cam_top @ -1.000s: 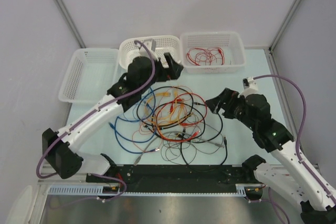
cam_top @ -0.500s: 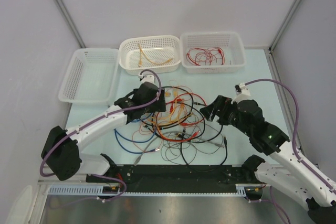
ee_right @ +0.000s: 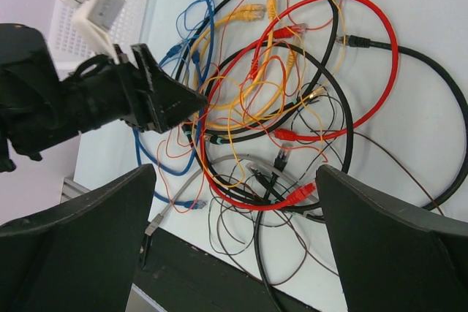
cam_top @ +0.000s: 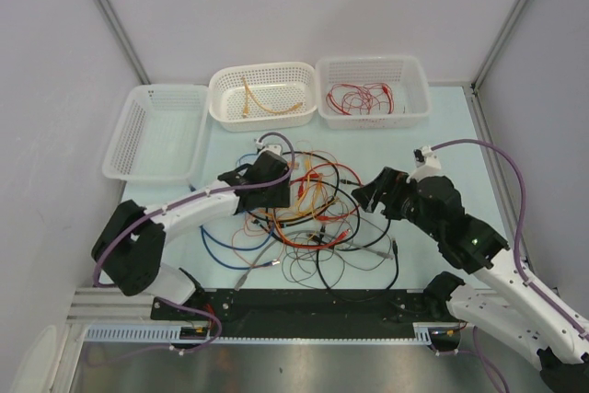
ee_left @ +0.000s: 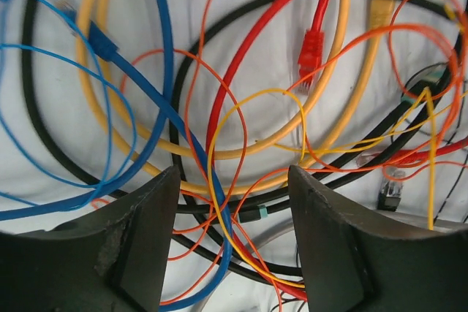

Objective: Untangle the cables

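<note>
At the left edge of the cable tangle [cam_top: 308, 213], the left claw [cam_top: 276, 183] sits low over the wires, pointing toward the middle of the heap. Its jaws are parted, not clenched. In the left wrist view a thick blue cable [ee_left: 157, 107], thin orange and yellow strands and a black cable [ee_left: 219, 210] run through the gap between its two dark fingers [ee_left: 139, 239]. Whether either finger actually presses on a strand I cannot tell; nothing is pinched or lifted.

On the right side of the tangle, the right claw [cam_top: 368, 192] is spread wide and holds nothing. It is above the table [cam_top: 414, 144], just short of the outer black loop, with its fingers [ee_right: 88, 231] well apart and clear of the wires.

The tangle lies flat on the table between the two claws: red, orange-yellow, blue, black and grey loops crossing one another. Beyond the tangle stand three white baskets; the middle basket [cam_top: 262, 71] contains a yellow cable [cam_top: 267, 105], the right basket [cam_top: 373, 62] red cables [cam_top: 363, 97].
</note>
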Available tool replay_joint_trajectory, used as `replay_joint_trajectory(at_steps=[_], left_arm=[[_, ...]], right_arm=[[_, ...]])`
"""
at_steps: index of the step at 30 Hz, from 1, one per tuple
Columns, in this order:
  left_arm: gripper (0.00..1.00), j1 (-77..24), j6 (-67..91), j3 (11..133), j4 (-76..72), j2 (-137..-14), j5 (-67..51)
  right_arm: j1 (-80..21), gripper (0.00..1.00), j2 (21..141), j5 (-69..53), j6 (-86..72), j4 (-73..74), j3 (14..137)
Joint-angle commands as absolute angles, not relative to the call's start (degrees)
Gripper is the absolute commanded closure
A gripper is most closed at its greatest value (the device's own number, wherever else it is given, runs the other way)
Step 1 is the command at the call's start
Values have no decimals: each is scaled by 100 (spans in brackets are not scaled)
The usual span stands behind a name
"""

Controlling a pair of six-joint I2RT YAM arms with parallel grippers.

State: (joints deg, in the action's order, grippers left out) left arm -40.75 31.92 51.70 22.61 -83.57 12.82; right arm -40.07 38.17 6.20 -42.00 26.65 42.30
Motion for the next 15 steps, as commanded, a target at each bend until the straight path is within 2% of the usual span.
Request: replay_joint_trajectory(at_steps=[1, 8, 15], left_arm=[[34, -4236, 3225, 5185, 1978, -8490, 923], [28, -4789, 3059, 5352, 2056, -8867, 1107], [26, -4808, 3138, 5642, 2390, -9509, 1703]], right_arm=[[-4043, 4, 3727, 765, -4210, 2751, 4210], [-4043, 3, 3735, 800, -4210, 2707, 4131], [-4043, 3, 3692, 800, -4219, 2733, 4113]])
